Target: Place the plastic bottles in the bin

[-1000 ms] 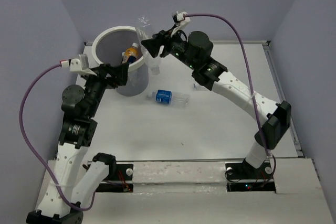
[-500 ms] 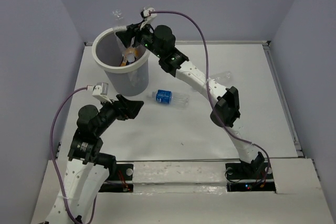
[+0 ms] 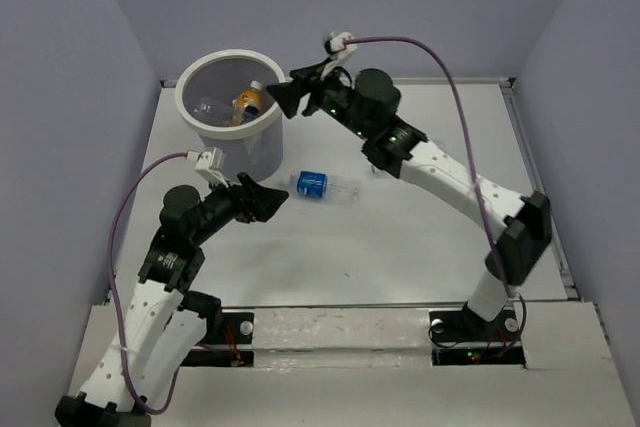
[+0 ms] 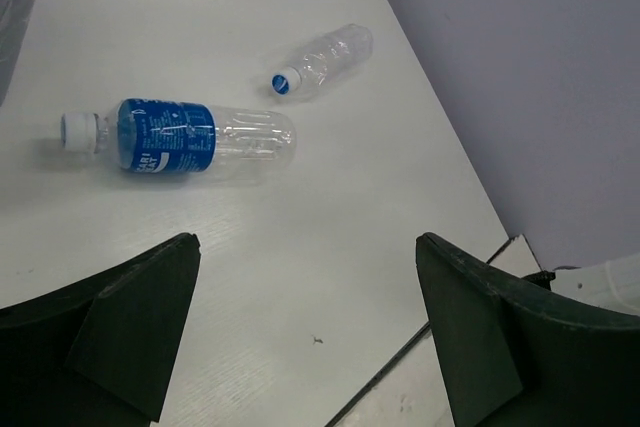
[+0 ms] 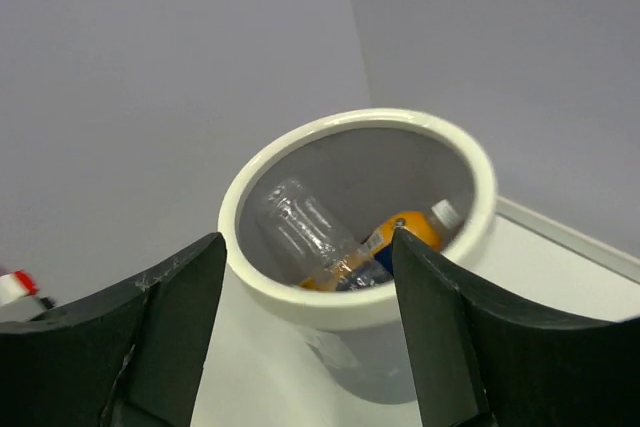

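Observation:
The bin, grey with a thick white rim, stands at the back left. Inside it lie a clear bottle and an orange bottle with a white cap; both also show from above, the clear bottle and the orange bottle. My right gripper hovers just right of the rim, open and empty. A blue-labelled bottle lies on the table. My left gripper is open, a short way left of it. The blue-labelled bottle and a second clear bottle lie ahead of it.
The white table is walled by lilac panels on three sides. Its right edge has a raised lip. The right arm stretches diagonally over the table's back right part.
The right gripper carried a clear bottle over the bin, opened, and drew back to the right; that bottle now lies in the bin. The left gripper dropped from the bin to near the blue-labelled bottle.

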